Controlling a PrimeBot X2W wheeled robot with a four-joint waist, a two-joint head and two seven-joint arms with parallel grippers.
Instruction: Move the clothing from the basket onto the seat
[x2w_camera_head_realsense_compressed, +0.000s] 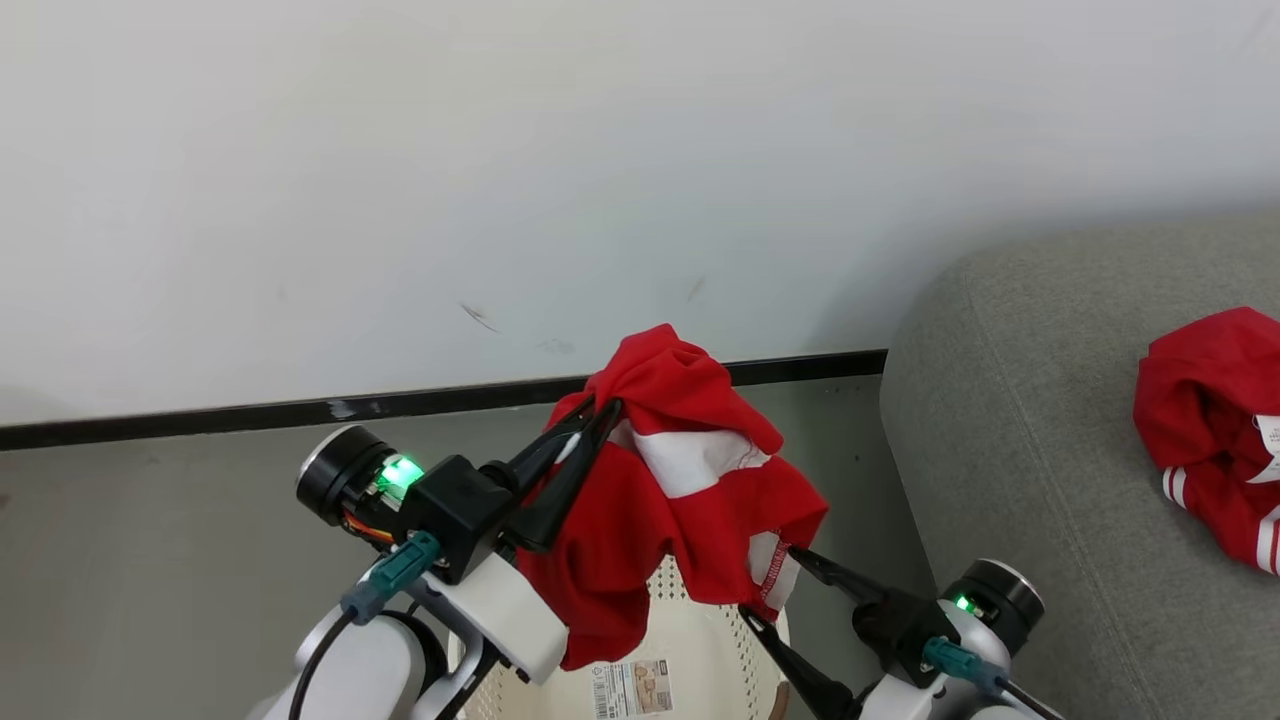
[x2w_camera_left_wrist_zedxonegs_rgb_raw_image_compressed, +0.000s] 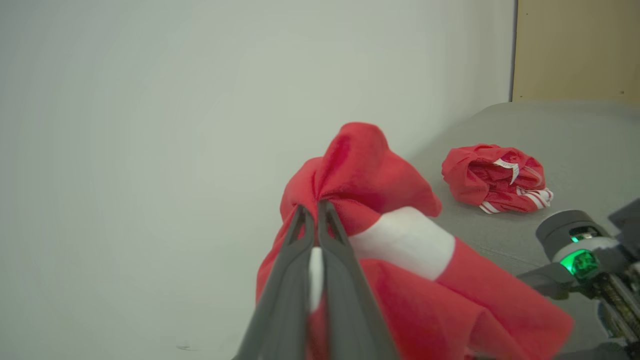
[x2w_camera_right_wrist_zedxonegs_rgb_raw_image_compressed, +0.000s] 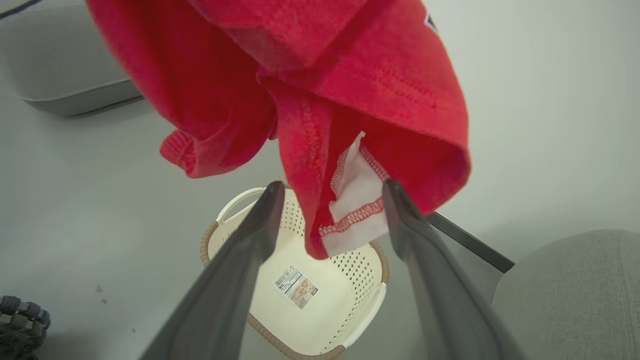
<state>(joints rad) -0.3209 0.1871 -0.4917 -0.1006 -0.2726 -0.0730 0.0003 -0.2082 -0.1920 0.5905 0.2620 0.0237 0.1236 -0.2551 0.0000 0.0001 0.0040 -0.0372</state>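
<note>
A red garment with white panels (x2w_camera_head_realsense_compressed: 690, 470) hangs in the air above the basket (x2w_camera_head_realsense_compressed: 705, 640). My left gripper (x2w_camera_head_realsense_compressed: 592, 418) is shut on its upper folds, fingers (x2w_camera_left_wrist_zedxonegs_rgb_raw_image_compressed: 300, 235) pinched together on the cloth. My right gripper (x2w_camera_head_realsense_compressed: 775, 590) stands open at the garment's lower right, and the white-lined hem (x2w_camera_right_wrist_zedxonegs_rgb_raw_image_compressed: 357, 220) dangles between its spread fingers (x2w_camera_right_wrist_zedxonegs_rgb_raw_image_compressed: 260, 220) without being pinched. The cream basket (x2w_camera_right_wrist_zedxonegs_rgb_raw_image_compressed: 360, 272) stands on the floor below, its label sticker (x2w_camera_right_wrist_zedxonegs_rgb_raw_image_compressed: 296, 286) showing on a bare bottom. A second red garment with white stripes (x2w_camera_head_realsense_compressed: 1215, 420) lies crumpled on the grey seat (x2w_camera_head_realsense_compressed: 1030, 450).
A white wall with a dark skirting strip (x2w_camera_head_realsense_compressed: 300, 408) runs behind the basket. The sofa's rounded corner (x2w_camera_right_wrist_zedxonegs_rgb_raw_image_compressed: 565, 295) is close beside the basket. A tan panel (x2w_camera_left_wrist_zedxonegs_rgb_raw_image_compressed: 575, 45) rises behind the sofa. A dark ribbed thing (x2w_camera_right_wrist_zedxonegs_rgb_raw_image_compressed: 20, 320) sits on the grey floor.
</note>
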